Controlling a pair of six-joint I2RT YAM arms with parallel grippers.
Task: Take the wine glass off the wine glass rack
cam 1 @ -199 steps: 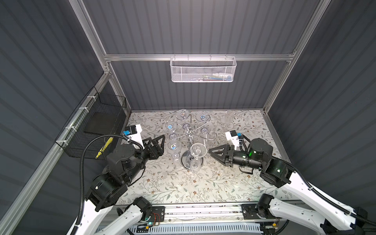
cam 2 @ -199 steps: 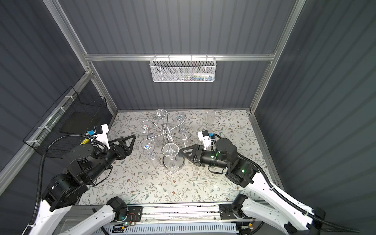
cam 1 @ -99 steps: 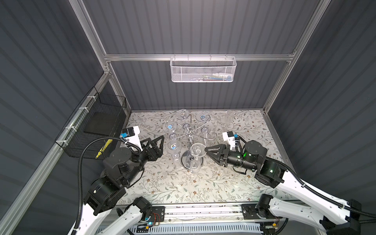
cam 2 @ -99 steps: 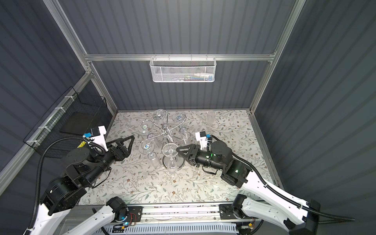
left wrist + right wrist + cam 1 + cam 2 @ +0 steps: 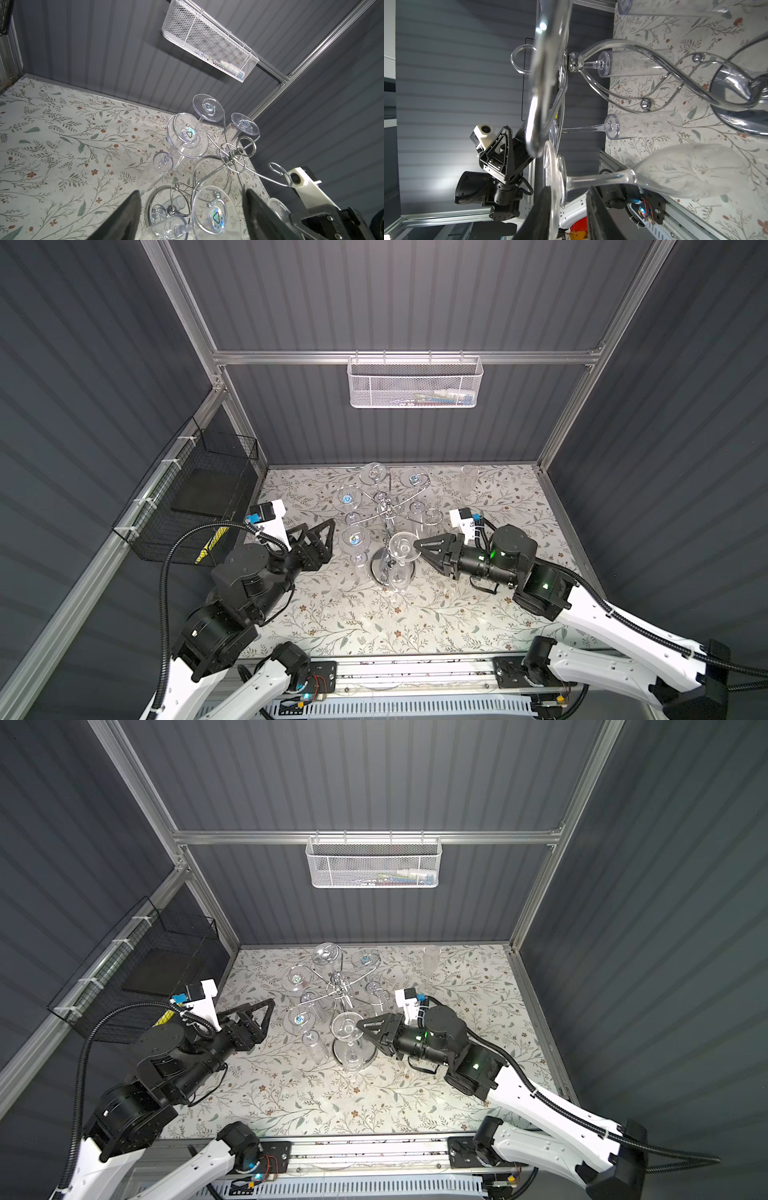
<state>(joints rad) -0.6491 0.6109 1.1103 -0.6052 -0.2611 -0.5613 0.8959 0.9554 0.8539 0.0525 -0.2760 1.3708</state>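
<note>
Right gripper (image 5: 569,194), jaws part-open astride the foot of a wine glass (image 5: 602,179) hung bowl-down on the wine glass rack's (image 5: 387,512) near arm, risks toppling the rack if pulled askew; left gripper (image 5: 328,540) gapes empty nearby.

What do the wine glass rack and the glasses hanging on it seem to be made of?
Wine glass rack: bent metal wire, polished chrome finish; it mirrors its surroundings. Hanging glasses: clear, perhaps plastic rather than glass, since a triangle sticker sits on some feet; I cannot be sure.
</note>
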